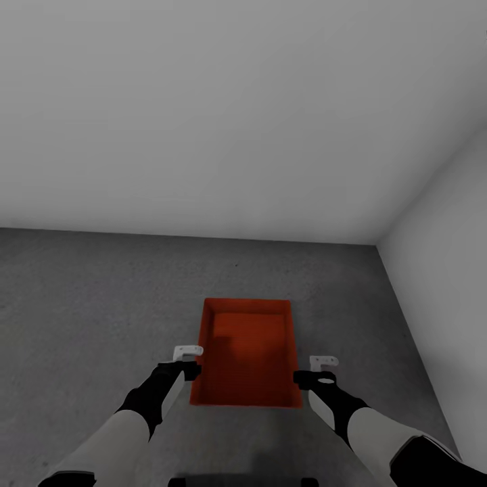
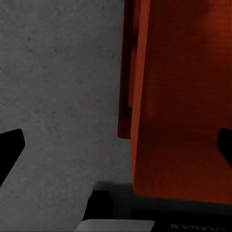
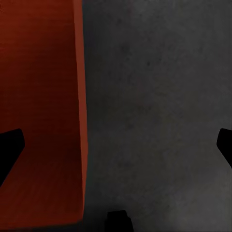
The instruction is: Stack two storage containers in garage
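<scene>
Two orange-red storage containers are in sight, one above the other, the lower lying on the grey concrete floor [image 1: 88, 304] of the garage, squarely ahead of the robot and between its two arms. The upper one's long axis runs near to far, away from the robot, with the near short wall closest to the trunk and the far short wall pointing at the white back wall [image 1: 203, 122]. The left gripper [image 1: 187, 361] sits just beside the left long wall and the right gripper [image 1: 323, 370] just beside the right long wall, both toward the near end, so neither arm is clearly the nearer. In each wrist view the two dark fingertips stand wide apart at the frame sides with a long wall's rim between them: both jaws are spread and hold nothing. The left wrist view shows a second red edge [image 2: 124, 87] under the upper rim [image 2: 137, 145]; this is the other bin below. Judged from this, the coming move turns on the jaws straddling the long rims. Bare floor lies open left and far; the right wall [image 1: 439, 223] stands near.
</scene>
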